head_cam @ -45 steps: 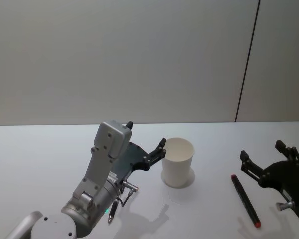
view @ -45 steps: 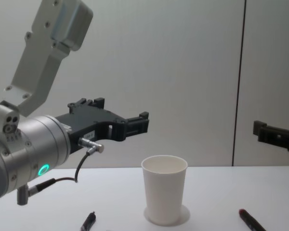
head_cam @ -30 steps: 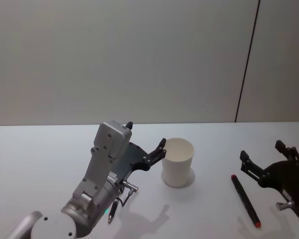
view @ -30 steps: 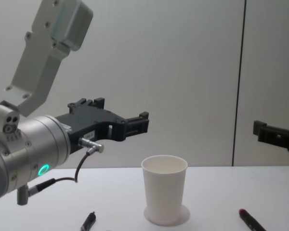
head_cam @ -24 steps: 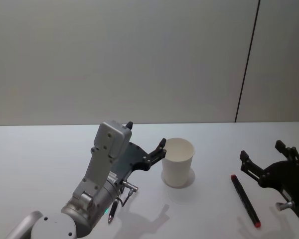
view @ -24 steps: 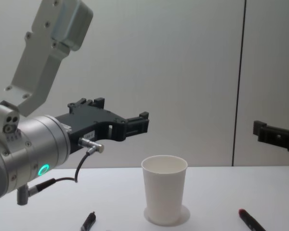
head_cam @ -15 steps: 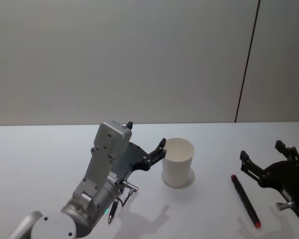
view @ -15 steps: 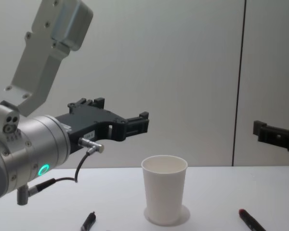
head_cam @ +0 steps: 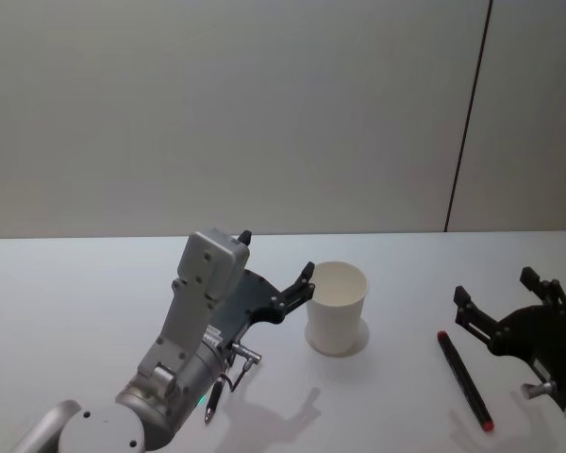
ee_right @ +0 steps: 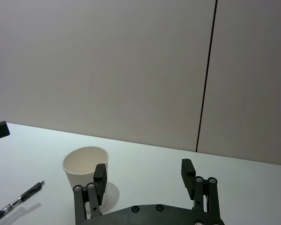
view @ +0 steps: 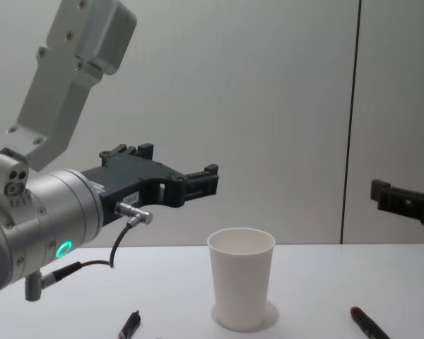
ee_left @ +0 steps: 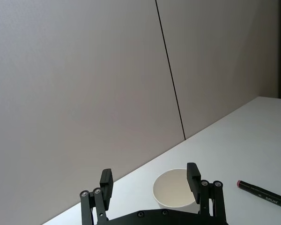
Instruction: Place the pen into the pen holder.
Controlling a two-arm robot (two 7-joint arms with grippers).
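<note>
Pen holder [head_cam: 337, 319] (plain white cup) stands upright on the table [head_cam: 66, 302]. L gripper [head_cam: 276, 255] hovers just left of its rim, fingers spread, empty. R gripper [head_cam: 495, 285], also wide open, hangs nr the red-tipped pen [head_cam: 463, 377], which lies flat.

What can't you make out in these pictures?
Black pen: head view, mostly behind the left arm; chest view, cut by the bottom edge.
Red-tipped pen: chest view, cut by the bottom edge; its print too small, left wrist view.
Cup base: left wrist view, behind the left gripper.
Right gripper: chest view, cut by the right edge.
</note>
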